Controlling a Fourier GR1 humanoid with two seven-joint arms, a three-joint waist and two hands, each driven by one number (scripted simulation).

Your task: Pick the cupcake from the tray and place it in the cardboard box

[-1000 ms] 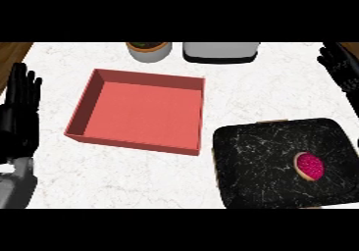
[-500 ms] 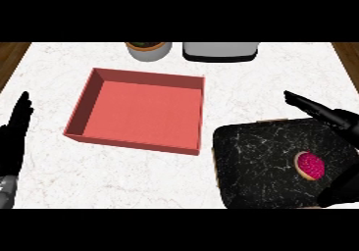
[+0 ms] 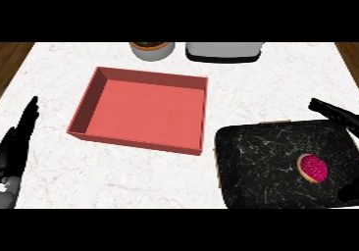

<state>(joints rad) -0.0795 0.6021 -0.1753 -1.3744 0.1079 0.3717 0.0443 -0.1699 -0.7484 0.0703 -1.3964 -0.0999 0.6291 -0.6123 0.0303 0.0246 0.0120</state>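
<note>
Right hand point(image 3: 340, 114), right edge: fingers straight, close together over tray point(image 3: 262, 157), holding nothing. Cupcake point(image 3: 312, 167) sits between fingers and thumb, untouched. Left hand point(image 3: 16, 147) open, lower left.

White marble worktop point(image 3: 276, 93) with faint grey veining, evenly lit, filling most of the view. Dark brown wooden floor point(image 3: 9, 56) past the far left corner, and again past the far right corner. At the far edge, a round grey pot point(image 3: 152, 51) with a brownish rim, near a pale grey boxy appliance point(image 3: 223, 49) on a black base.
</note>
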